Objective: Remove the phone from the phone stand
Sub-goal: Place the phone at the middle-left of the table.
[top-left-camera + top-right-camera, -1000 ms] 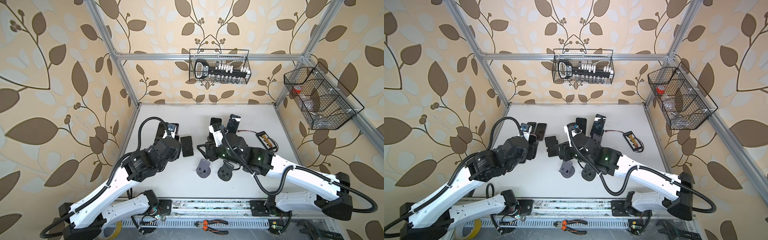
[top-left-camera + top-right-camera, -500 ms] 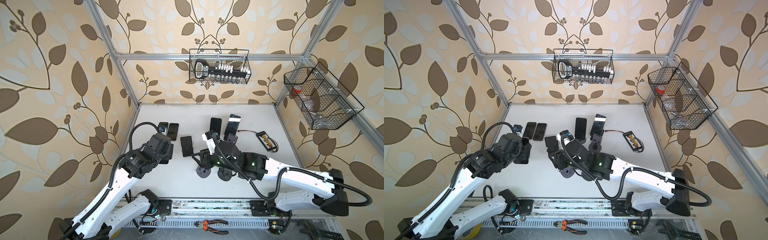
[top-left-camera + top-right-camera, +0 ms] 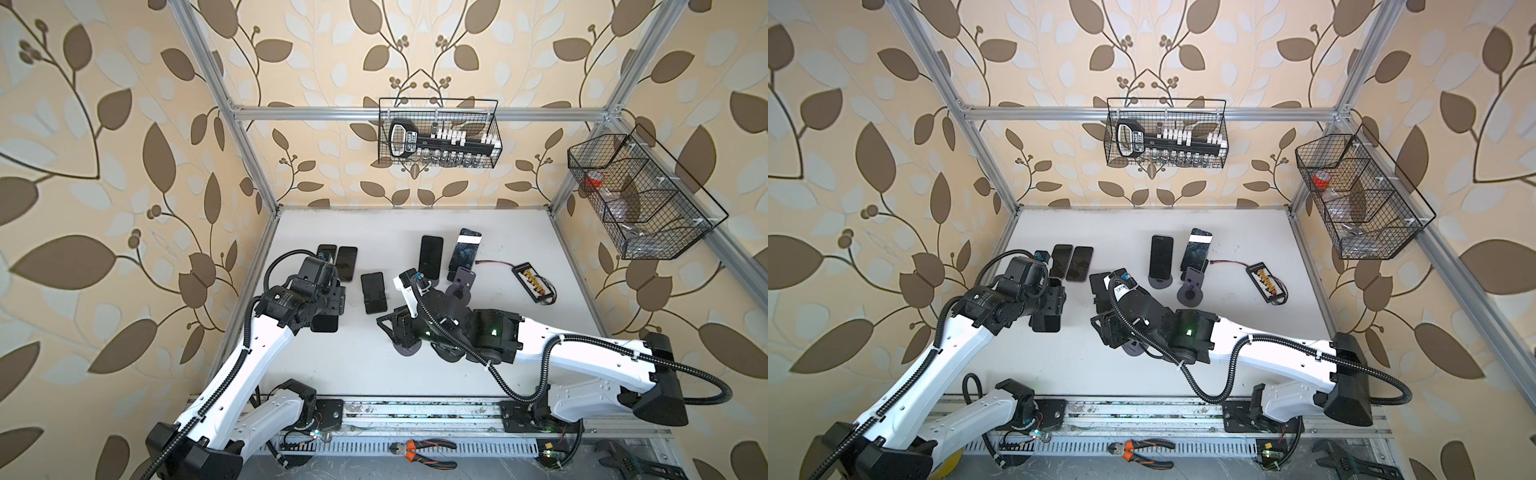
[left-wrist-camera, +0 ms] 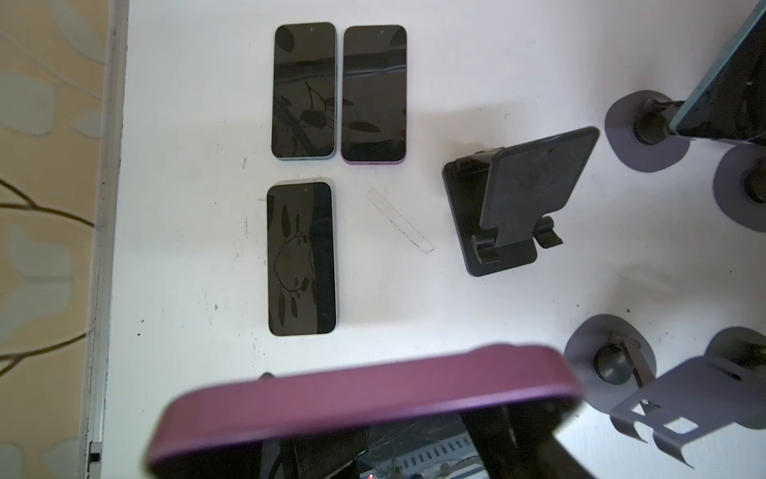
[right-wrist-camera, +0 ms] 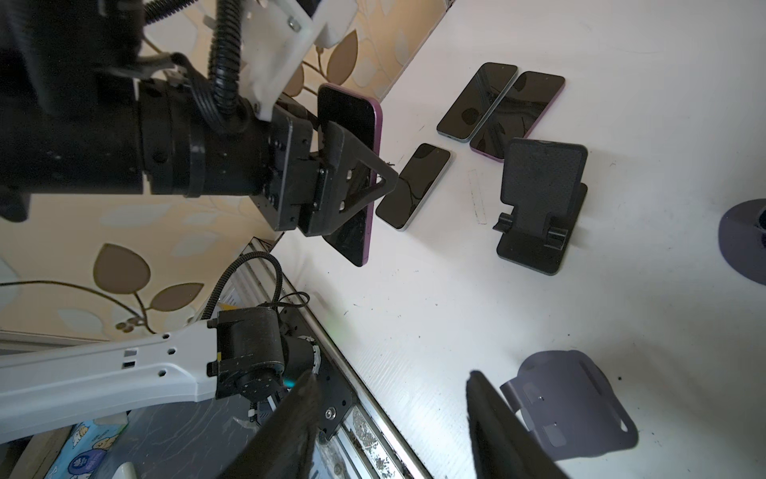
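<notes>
My left gripper (image 3: 324, 321) is shut on a purple phone (image 5: 359, 174), held on edge above the table's left part. Its purple rim fills the near edge of the left wrist view (image 4: 364, 394). The black phone stand (image 4: 514, 199) is empty and stands apart from the held phone (image 3: 1045, 318). My right gripper (image 5: 393, 423) is open with nothing between its fingers, well above the table near an empty grey stand (image 5: 572, 406). At the back, two phones (image 3: 430, 257) (image 3: 465, 249) still lean upright on grey stands.
Three phones lie flat near the left wall (image 4: 304, 89) (image 4: 374, 93) (image 4: 301, 259). A connector board with a cable (image 3: 530, 280) lies at the right. Wire baskets hang on the back wall (image 3: 438, 139) and the right wall (image 3: 636, 195). Pliers (image 3: 419, 451) lie on the front rail.
My left gripper has drawn back toward the front with the purple phone. My right gripper has also moved toward the front, to the grey stand.
</notes>
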